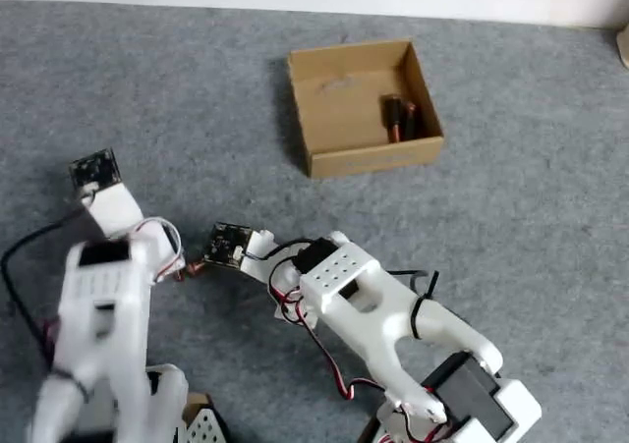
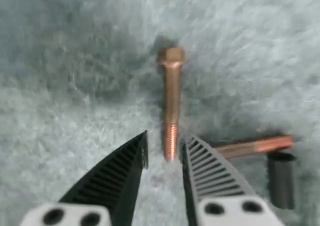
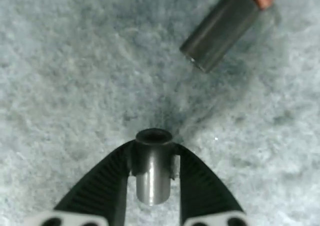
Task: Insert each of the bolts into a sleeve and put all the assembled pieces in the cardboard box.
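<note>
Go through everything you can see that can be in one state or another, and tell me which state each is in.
Copper bolt: lying on the carpet, no sleeve on it.
Left pincer: open, tips either side of that bolt's threaded end.
Sleeve: gripped, bore empty.
Right pincer: shut on it.
Cardboard box: open-topped, assembled pieces lying inside.

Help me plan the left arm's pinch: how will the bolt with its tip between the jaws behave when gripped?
The bolt looks like rigid metal, so it likely won't bend. Its round shank could roll, though the hex head and fuzzy carpet probably hold it. The smooth shank may slip; the threaded tip should grip better.
</note>
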